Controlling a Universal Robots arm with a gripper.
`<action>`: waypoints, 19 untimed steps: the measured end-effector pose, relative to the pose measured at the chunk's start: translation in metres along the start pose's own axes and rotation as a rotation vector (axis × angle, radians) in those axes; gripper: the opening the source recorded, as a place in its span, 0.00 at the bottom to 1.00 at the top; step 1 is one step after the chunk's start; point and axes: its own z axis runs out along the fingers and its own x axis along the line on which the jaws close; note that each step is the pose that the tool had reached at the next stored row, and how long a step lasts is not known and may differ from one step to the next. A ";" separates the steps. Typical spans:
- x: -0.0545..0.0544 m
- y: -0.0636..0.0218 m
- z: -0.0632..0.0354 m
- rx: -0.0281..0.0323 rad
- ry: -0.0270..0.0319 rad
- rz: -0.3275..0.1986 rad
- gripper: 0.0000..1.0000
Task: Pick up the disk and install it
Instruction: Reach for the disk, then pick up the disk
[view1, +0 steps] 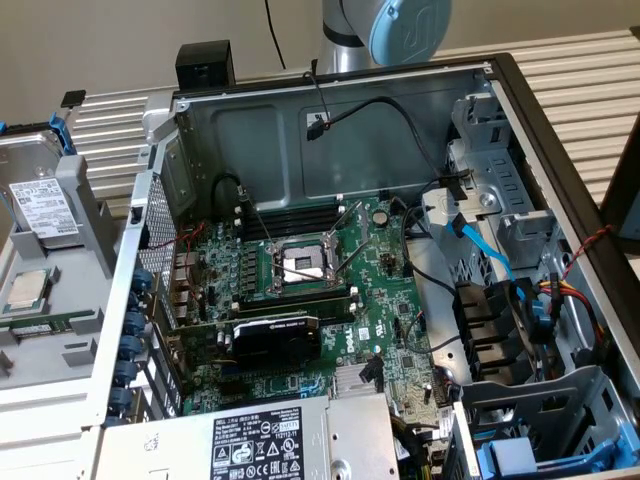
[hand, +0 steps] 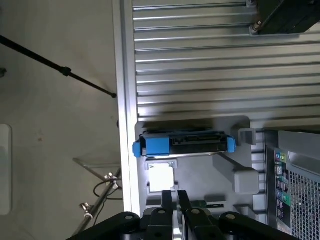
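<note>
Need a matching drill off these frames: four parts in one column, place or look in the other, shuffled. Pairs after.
1 disk
2 processor chip
3 power-supply box
4 CPU socket

a middle of the motherboard
b blue frame, on the grey tray outside the case
c black-and-white label, inside the case
d silver square, flat on the tray

Pairs: 1-b, 2-d, 3-c, 4-a

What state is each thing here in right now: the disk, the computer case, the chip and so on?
disk: propped up in the grey tray, outside the case, not picked up.
computer case: side open, motherboard exposed.
processor chip: lying flat in the tray.
processor socket: looks empty.
gripper: above the tray, apart from the disk.
</note>
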 end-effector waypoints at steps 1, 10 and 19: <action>0.000 0.0000 0.0000 0.0000 0.0000 0.000 0.24; 0.000 0.0000 0.0000 0.0000 -0.0001 0.000 0.54; 0.000 0.0000 0.0000 0.0000 0.0000 0.000 0.54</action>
